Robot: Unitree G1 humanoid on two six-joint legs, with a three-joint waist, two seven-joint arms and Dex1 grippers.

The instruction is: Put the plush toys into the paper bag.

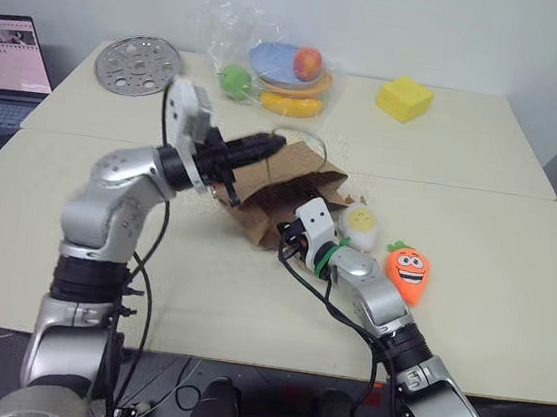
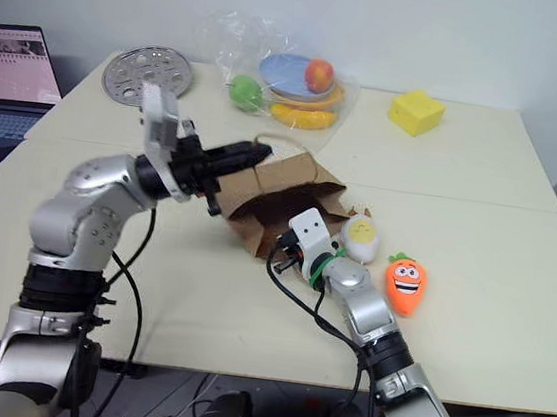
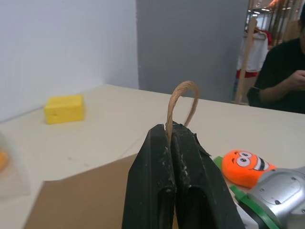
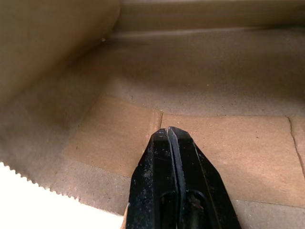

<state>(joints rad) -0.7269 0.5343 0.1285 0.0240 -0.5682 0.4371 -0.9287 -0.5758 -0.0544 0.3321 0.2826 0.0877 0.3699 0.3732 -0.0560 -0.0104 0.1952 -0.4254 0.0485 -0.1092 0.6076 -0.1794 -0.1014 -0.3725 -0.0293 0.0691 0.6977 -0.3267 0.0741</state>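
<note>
The brown paper bag [image 1: 291,185] lies on its side in the middle of the table, mouth toward me. My left gripper [image 3: 170,131] is shut on the bag's twisted loop handle [image 3: 183,95] and holds the upper side up. My right gripper [image 4: 170,133] is shut with nothing in it, reaching inside the bag's mouth above the paper floor [image 4: 214,76]. Two plush toys rest on the table just right of the bag. One is a white egg with a yellow face [image 1: 360,223], beside my right wrist. The other is an orange carrot with a grin [image 1: 408,272].
A clear plastic bag of fruit [image 1: 279,73] and a yellow block [image 1: 405,98] sit at the table's far side. A round metal disc [image 1: 138,64] lies at the far left, with a laptop [image 1: 8,62] to its left. A person [image 3: 281,81] stands off to the right.
</note>
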